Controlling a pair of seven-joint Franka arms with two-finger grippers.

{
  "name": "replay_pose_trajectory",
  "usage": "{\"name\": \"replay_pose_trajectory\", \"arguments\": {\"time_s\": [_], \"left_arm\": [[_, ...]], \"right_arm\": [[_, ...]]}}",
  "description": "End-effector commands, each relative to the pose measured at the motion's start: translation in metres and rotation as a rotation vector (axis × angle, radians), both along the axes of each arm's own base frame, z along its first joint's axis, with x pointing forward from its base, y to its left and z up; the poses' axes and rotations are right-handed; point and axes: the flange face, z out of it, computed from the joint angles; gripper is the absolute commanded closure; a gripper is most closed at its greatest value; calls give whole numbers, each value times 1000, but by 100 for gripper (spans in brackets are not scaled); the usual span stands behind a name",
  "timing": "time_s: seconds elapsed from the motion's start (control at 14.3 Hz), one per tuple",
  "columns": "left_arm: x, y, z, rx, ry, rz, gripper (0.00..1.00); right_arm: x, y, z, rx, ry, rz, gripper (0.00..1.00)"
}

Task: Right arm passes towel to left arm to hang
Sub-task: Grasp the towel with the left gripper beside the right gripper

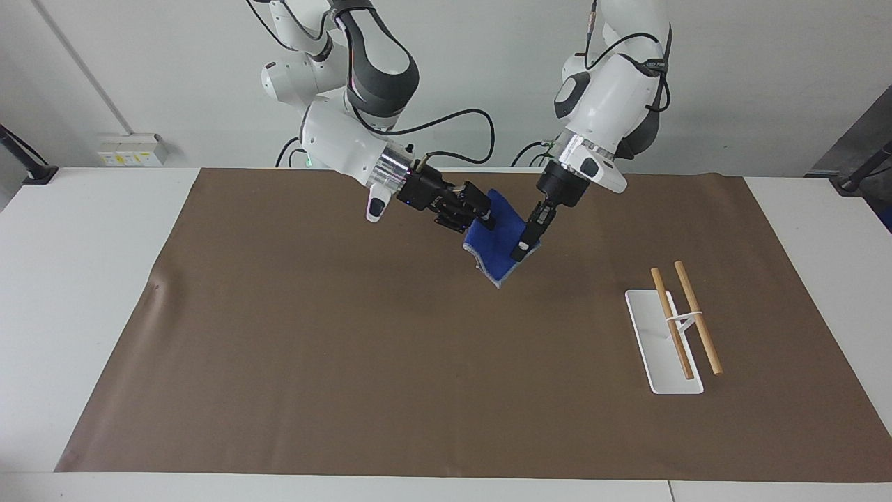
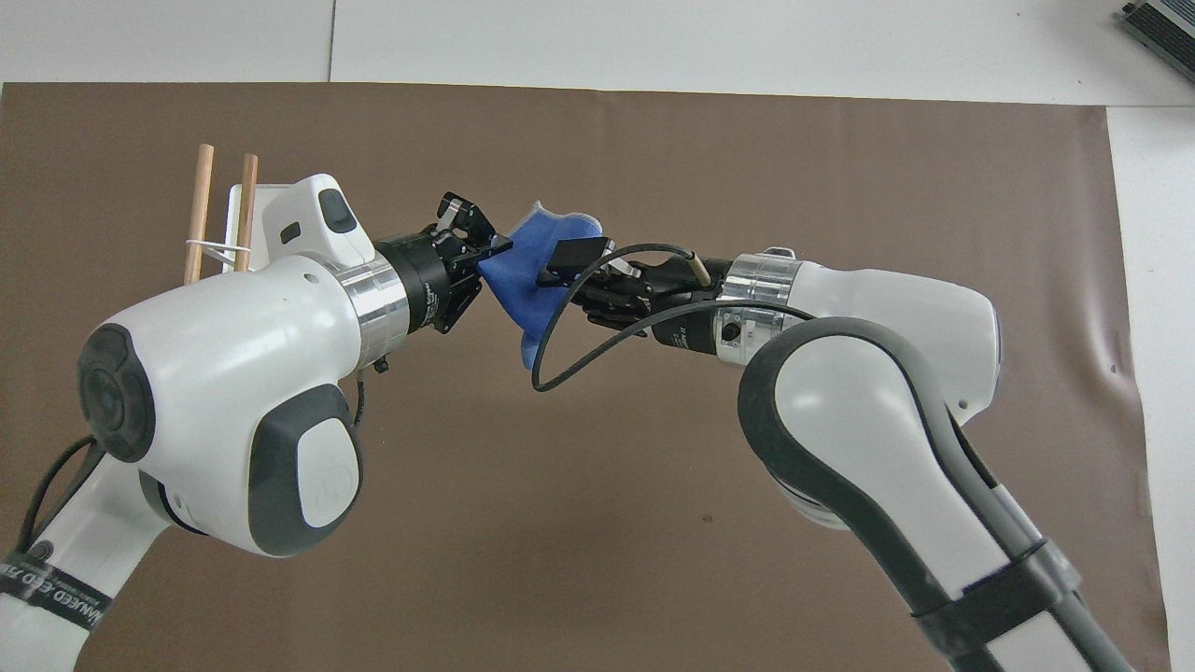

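The blue towel (image 1: pixel 498 244) hangs in the air over the brown mat, between the two grippers. My right gripper (image 1: pixel 488 222) is shut on the towel's upper edge toward the right arm's end and holds it up. My left gripper (image 1: pixel 524 240) is at the towel's other edge, touching it. In the overhead view the towel (image 2: pixel 525 285) droops between the left gripper (image 2: pixel 490 247) and the right gripper (image 2: pixel 565 271), and the right arm's black cable loops in front of it.
A small rack with a white base (image 1: pixel 658 352) and two wooden rods (image 1: pixel 672 324) stands on the brown mat (image 1: pixel 348 348) toward the left arm's end; its rods (image 2: pixel 201 215) show past the left arm in the overhead view.
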Motion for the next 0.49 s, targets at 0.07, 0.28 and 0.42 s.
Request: {"name": "replay_pose_trajectory", "arguments": {"time_s": [0.07, 0.28, 0.42], "left_arm": [[4, 3, 3, -5, -10, 2, 100], [4, 5, 2, 3, -17, -6, 100], [9, 15, 2, 8, -23, 7, 100]], "right_arm": [[-5, -9, 2, 13, -14, -23, 12], [2, -20, 2, -43, -50, -29, 0], [8, -33, 1, -132, -92, -4, 0]]}}
